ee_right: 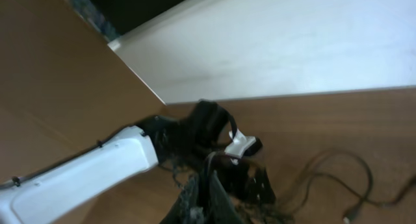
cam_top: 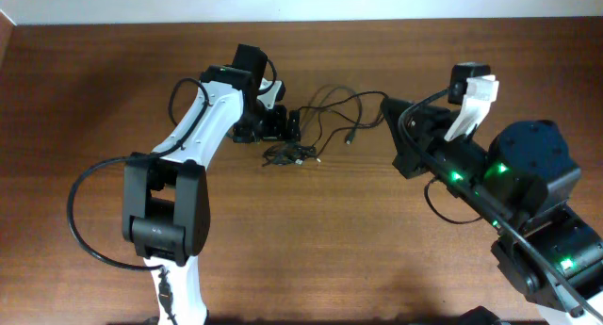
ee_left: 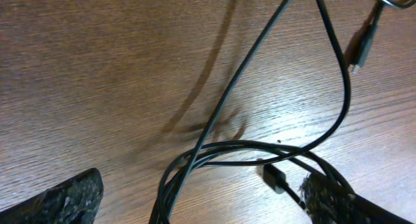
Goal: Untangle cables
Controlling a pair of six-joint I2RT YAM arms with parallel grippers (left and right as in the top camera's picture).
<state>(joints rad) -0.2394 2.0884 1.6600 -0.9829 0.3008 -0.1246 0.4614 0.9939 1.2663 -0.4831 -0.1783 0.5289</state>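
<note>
Wood table (cam_top: pixel 94 80), far-middle: cables (cam_top: pixel 325 113) mostly loose loops, small knot remaining, so we're partway at best. Our left gripper (cam_top: pixel 283 125) wide, straddling loops, nothing clamped. Right gripper (cam_top: pixel 391 113) near cord end, shut.

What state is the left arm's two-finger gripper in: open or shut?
Open. The left gripper has its dark fingers far apart, with thin black cables lying loose on the brown wooden table between them.
</note>
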